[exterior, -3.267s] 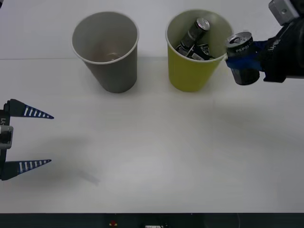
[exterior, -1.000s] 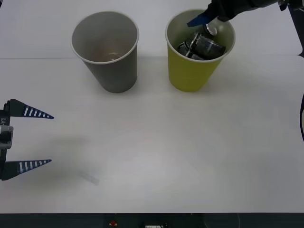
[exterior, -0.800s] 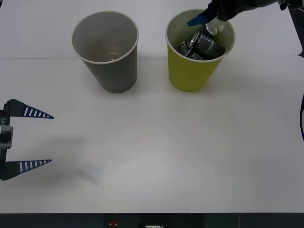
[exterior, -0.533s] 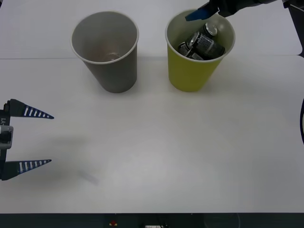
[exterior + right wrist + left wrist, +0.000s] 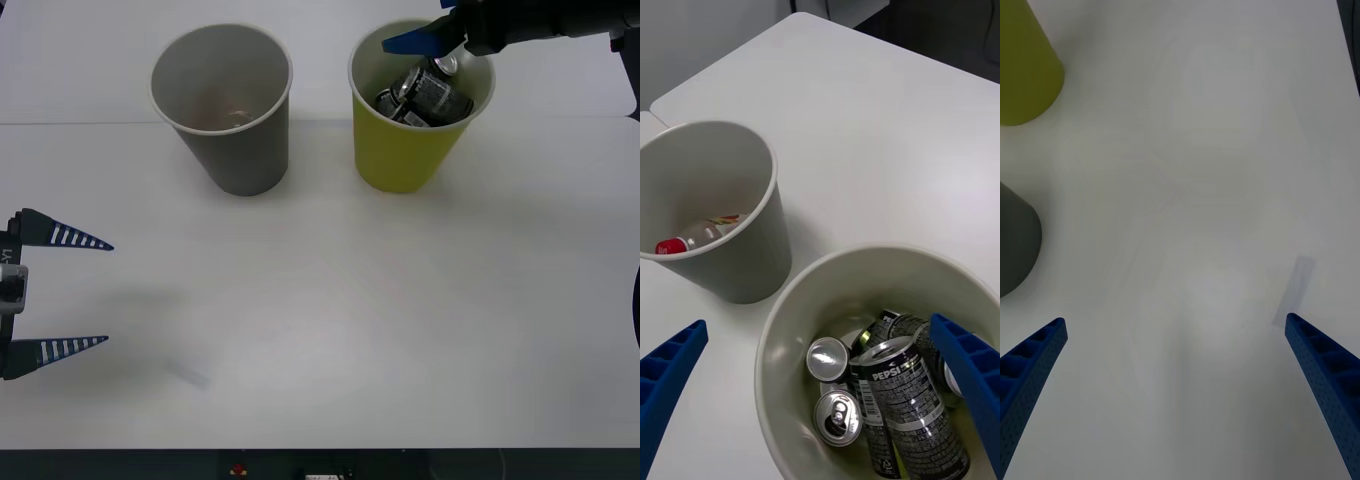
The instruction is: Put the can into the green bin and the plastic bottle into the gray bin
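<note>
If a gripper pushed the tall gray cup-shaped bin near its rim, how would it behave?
The tall gray cup-shaped bin would probably tip: its base is narrower than its rim. It likely feels light, holding only one small plastic bottle. It may slide on the smooth white table.

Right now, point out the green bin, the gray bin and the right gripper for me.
green bin [image 5: 400, 150], front view, on its outer yellow-green wall.
gray bin [image 5: 235, 150], front view, on its outer gray wall.
right gripper [image 5: 820, 390], right wrist view, midway between its open blue fingertips.
</note>
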### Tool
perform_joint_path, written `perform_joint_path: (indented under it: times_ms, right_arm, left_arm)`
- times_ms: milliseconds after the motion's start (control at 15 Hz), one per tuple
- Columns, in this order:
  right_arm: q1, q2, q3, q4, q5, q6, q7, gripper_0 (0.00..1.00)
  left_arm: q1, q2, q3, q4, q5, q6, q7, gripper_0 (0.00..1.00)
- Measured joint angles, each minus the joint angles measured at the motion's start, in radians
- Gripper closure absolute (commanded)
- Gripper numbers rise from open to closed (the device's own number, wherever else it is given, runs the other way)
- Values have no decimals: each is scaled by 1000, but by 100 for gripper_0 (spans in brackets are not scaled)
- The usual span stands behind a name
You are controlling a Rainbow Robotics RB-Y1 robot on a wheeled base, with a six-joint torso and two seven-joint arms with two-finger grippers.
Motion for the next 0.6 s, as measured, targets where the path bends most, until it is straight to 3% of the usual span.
perform_joint_path:
  times_ms: [400,600]
  right_arm:
    - [183,10,-70,-214,-118,1,39,0]
    - [288,63,-124,-294,-154,0,99,0]
  left_arm:
    - [0,0,0,0,0,0,0,0]
    - [0,0,0,0,0,0,0,0]
